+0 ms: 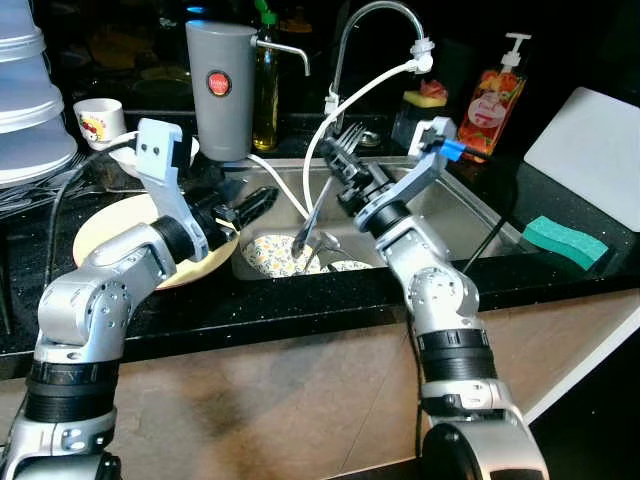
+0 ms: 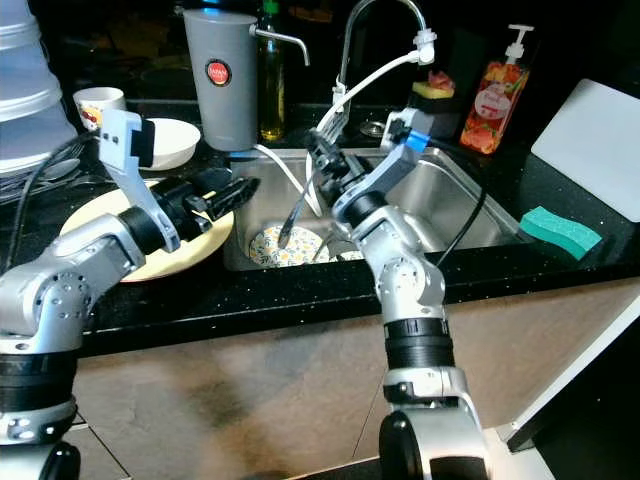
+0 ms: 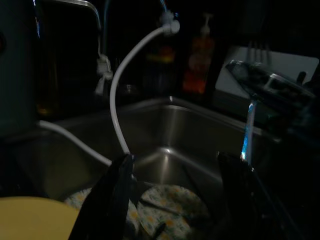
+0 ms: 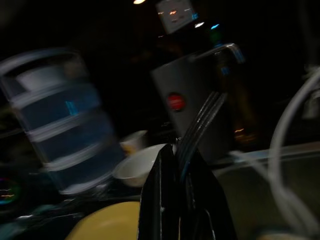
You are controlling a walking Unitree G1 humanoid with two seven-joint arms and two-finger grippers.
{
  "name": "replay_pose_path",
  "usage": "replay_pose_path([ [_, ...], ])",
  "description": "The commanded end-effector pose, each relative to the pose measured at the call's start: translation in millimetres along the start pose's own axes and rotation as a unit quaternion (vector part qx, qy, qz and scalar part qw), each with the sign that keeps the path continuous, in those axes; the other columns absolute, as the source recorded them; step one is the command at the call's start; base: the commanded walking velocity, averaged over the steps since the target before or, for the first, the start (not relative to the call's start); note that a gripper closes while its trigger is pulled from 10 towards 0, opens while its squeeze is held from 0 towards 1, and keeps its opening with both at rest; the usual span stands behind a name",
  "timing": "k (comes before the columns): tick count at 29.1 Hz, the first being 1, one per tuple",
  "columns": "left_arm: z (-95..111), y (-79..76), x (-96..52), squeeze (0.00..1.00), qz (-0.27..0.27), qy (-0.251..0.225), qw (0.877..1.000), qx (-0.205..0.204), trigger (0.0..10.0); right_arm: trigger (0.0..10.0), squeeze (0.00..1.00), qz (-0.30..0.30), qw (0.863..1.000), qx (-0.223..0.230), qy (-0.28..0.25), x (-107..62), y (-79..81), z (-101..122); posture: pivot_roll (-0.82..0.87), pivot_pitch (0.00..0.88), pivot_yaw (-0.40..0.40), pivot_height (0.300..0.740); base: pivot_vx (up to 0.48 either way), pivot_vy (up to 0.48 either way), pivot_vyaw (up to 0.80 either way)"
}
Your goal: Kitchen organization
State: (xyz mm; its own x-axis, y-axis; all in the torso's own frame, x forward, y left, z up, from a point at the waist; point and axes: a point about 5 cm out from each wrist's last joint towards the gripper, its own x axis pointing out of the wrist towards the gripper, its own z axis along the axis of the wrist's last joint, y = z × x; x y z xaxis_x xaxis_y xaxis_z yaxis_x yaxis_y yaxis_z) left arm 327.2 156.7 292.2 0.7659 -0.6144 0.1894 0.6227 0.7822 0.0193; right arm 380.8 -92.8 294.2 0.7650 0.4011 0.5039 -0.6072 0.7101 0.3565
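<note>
Fork (image 1: 322, 195) clamped in right tool (image 1: 345, 165) above sink (image 1: 455, 205); left tool (image 1: 250, 208) spread open, holding nothing.

**Labels present, none legible**

No lettering can be read. The grey jug (image 1: 221, 88) at the upper middle of the frame carries a round red badge (image 1: 218, 83) with pale markings too small to make out. The orange soap bottle (image 1: 494, 105) at the upper right bears a printed label, its words blurred. The white cup (image 1: 98, 121) at the upper left shows a coloured picture, without readable text.
</note>
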Motion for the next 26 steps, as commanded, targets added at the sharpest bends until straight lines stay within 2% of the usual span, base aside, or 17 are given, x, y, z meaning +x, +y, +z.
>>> replay_pose_path([
  [1, -7.1, -9.5, 4.4, 0.00, -0.018, 0.022, 0.999, 0.027, 10.0, 0.0, 0.00, -0.019, 0.999, -0.034, 0.001, 3.5, -4.8, -6.0, 0.09, 0.054, -0.083, 0.740, 0.000, 0.000, 0.00],
  [4, -20.1, -24.9, 10.3, 0.00, -0.041, 0.051, 0.996, 0.058, 10.0, 0.0, 0.00, -0.047, 0.997, -0.060, 0.000, 7.9, -11.6, -15.0, 0.09, 0.058, -0.080, 0.740, 0.000, 0.000, 0.00],
  [6, -23.5, -27.4, 11.1, 0.00, -0.044, 0.057, 0.996, 0.061, 10.0, 0.0, 0.00, -0.052, 0.996, -0.067, 0.000, 8.7, -12.4, -16.9, 0.09, 0.058, -0.080, 0.740, 0.000, 0.000, 0.00],
  [7, -28.6, -34.6, 11.8, 0.00, -0.059, 0.064, 0.995, 0.057, 10.0, 0.0, 0.00, -0.058, 0.995, -0.084, 0.007, 9.6, -11.7, -24.2, 0.09, 0.062, -0.084, 0.740, 0.000, 0.000, 0.00],
  [10, -30.4, -38.2, 12.1, 0.00, -0.065, 0.066, 0.994, 0.054, 10.0, 0.0, 0.00, -0.059, 0.994, -0.094, 0.013, 9.8, -10.9, -28.5, 0.09, 0.062, -0.084, 0.740, 0.000, 0.000, 0.00],
  [11, -36.5, -43.4, 11.3, 0.00, -0.076, 0.084, 0.991, 0.067, 10.0, 0.0, 0.00, -0.050, 0.991, -0.117, 0.039, 8.0, -6.5, -43.4, 0.10, 0.064, -0.090, 0.740, 0.000, 0.000, 0.00],
  [13, -39.1, -44.4, 10.5, 0.00, -0.077, 0.091, 0.990, 0.073, 10.0, 0.0, 0.00, -0.046, 0.989, -0.132, 0.048, 7.2, -4.5, -49.7, 0.10, 0.064, -0.090, 0.740, 0.000, 0.000, 0.00],
  [15, -43.4, -40.2, 8.1, 0.00, -0.059, 0.106, 0.989, 0.084, 10.0, 2.6, 0.00, -0.036, 0.985, -0.154, 0.064, 4.8, -0.3, -63.4, 0.10, 0.064, -0.098, 0.740, 0.000, 0.000, 0.00],
  [17, -44.0, -38.7, 7.3, 0.00, -0.054, 0.109, 0.989, 0.088, 10.0, 2.6, 0.00, -0.033, 0.984, -0.159, 0.067, 4.1, 0.6, -66.3, 0.10, 0.064, -0.098, 0.740, 0.000, 0.000, 0.00],
  [18, -45.0, -36.7, 5.6, 0.00, -0.049, 0.114, 0.987, 0.098, 10.0, 3.9, 0.00, -0.029, 0.983, -0.169, 0.071, 3.1, 1.6, -69.8, 0.11, 0.063, -0.102, 0.740, 0.000, 0.000, 0.00],
  [20, -46.4, -33.8, 3.5, 0.00, -0.044, 0.121, 0.986, 0.107, 10.0, 5.3, 0.00, -0.025, 0.981, -0.179, 0.077, 1.2, 2.2, -74.3, 0.11, 0.063, -0.102, 0.740, 0.000, 0.000, 0.00],
  [22, -47.5, -31.6, 1.7, 0.00, -0.039, 0.126, 0.985, 0.111, 10.0, 8.4, 0.00, -0.027, 0.980, -0.182, 0.082, -1.0, 0.9, -77.4, 0.11, 0.063, -0.106, 0.740, 0.000, 0.000, 0.00],
  [23, -48.0, -30.3, 0.8, 0.00, -0.035, 0.129, 0.984, 0.115, 10.0, 9.3, 0.00, -0.029, 0.979, -0.183, 0.084, -2.3, -0.3, -78.4, 0.11, 0.063, -0.106, 0.740, 0.000, 0.000, 0.00],
  [25, -48.7, -28.4, -0.5, 0.00, -0.028, 0.134, 0.983, 0.120, 10.0, 10.0, 0.00, -0.034, 0.979, -0.185, 0.085, -4.3, -2.6, -79.2, 0.11, 0.060, -0.107, 0.740, 0.000, 0.000, 0.00],
  [26, -48.8, -26.9, -0.8, 0.00, -0.020, 0.134, 0.983, 0.121, 10.0, 10.0, 0.00, -0.037, 0.978, -0.187, 0.085, -5.1, -4.0, -79.2, 0.11, 0.060, -0.107, 0.740, 0.000, 0.000, 0.00],
])
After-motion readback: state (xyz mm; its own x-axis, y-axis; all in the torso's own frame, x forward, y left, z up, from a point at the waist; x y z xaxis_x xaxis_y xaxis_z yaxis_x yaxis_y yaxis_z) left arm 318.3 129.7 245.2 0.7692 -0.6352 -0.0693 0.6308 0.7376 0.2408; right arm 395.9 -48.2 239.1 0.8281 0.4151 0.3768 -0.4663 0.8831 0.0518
